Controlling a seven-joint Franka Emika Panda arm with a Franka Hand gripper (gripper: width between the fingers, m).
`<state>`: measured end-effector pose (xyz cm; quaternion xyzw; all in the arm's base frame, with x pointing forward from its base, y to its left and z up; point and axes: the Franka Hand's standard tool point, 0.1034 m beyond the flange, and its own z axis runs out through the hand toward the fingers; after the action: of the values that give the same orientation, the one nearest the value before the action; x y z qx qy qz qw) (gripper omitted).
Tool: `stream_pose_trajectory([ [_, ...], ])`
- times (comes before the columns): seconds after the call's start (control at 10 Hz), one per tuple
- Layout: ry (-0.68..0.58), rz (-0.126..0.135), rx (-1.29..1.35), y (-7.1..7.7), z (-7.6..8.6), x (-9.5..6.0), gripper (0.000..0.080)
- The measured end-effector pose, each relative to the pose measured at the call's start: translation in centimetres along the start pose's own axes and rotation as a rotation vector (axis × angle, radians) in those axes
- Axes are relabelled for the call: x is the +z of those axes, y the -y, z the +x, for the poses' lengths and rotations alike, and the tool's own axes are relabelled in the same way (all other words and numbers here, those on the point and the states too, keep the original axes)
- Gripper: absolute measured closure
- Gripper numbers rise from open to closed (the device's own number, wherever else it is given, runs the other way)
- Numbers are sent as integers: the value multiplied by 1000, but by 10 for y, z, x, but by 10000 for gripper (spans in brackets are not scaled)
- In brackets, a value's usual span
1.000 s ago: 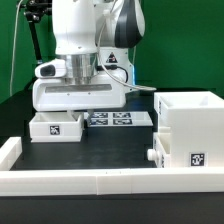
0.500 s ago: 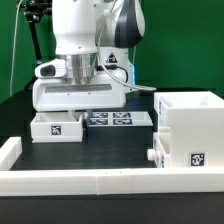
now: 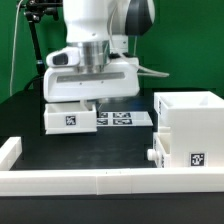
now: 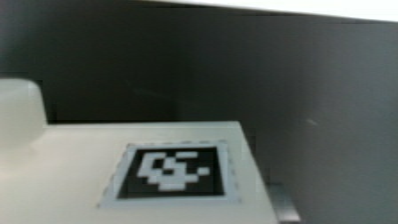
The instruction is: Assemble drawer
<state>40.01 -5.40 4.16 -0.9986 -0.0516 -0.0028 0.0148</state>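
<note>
Drawer tray (image 3: 70, 118) hangs under my gripper (image 3: 93, 97), fingers nearly closed on the tray; it looks carried. The tray sits to the exterior view's left of the housing (image 3: 190, 135), near the marker board (image 3: 122, 118). I'd keep it level and square to the opening. Since a second ago, arm and tray have shifted toward the housing.

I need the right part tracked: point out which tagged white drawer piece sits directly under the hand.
The small tray at the exterior view's left, beside the marker board; the tall housing stands apart at the right, clear of the hand.
</note>
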Motion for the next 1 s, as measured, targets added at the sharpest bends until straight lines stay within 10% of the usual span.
stream_pose_trajectory([
  [0.2,11,9,-54,10,9,-19,757],
  [0.7,-13,-6,-385,6,9,-7,757],
  [1.0,-16,-19,-699,1,38,-13,757],
])
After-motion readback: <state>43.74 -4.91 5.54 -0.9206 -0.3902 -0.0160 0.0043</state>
